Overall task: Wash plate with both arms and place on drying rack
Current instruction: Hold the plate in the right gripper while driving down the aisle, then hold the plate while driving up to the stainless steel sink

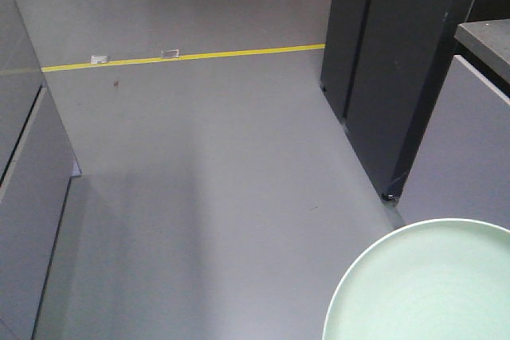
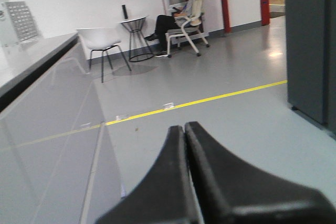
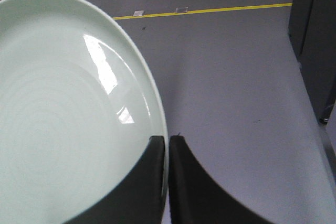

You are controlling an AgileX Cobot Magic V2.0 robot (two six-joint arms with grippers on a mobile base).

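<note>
At the right gripper (image 3: 167, 142), clamped on its rim, the plate (image 3: 68, 108) shows pale mint, glossy, faintly ringed, held above the grey floor (image 3: 226, 77). Beside it the left gripper (image 2: 184, 127) is pressed closed, empty, a yellow line (image 2: 210, 99) beyond.

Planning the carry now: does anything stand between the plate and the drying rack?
Cannot say: no drying rack shows in any view. The right gripper is shut on the rim of the plate, above grey floor. Ahead, a dark cabinet stands to the right. The left gripper is shut, holding nothing.
</note>
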